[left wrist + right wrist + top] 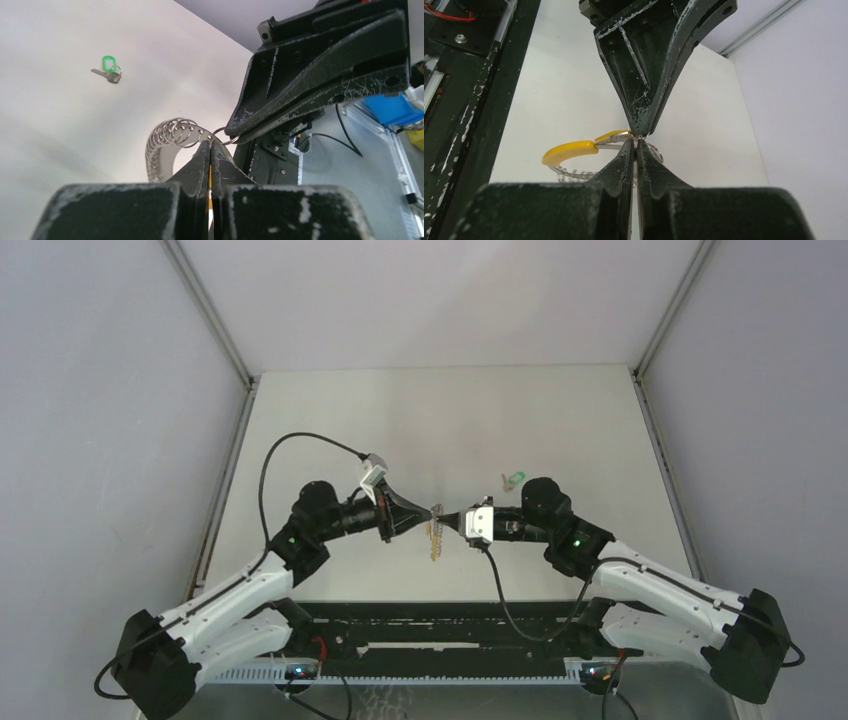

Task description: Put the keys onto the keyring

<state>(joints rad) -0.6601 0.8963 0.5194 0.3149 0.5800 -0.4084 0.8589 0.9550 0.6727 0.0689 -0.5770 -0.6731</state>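
Pinching one keyring [569, 151] tip to tip: left gripper [210, 146] and right gripper [636, 144], both clenched; one green-tagged key [109, 70] lies well apart.

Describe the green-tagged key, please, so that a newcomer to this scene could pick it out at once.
On the white table, look just beyond the right arm's round black joint. A tiny grey key lies flat there; its bright green plastic tag sets it apart from the coiled keyring held above the table.
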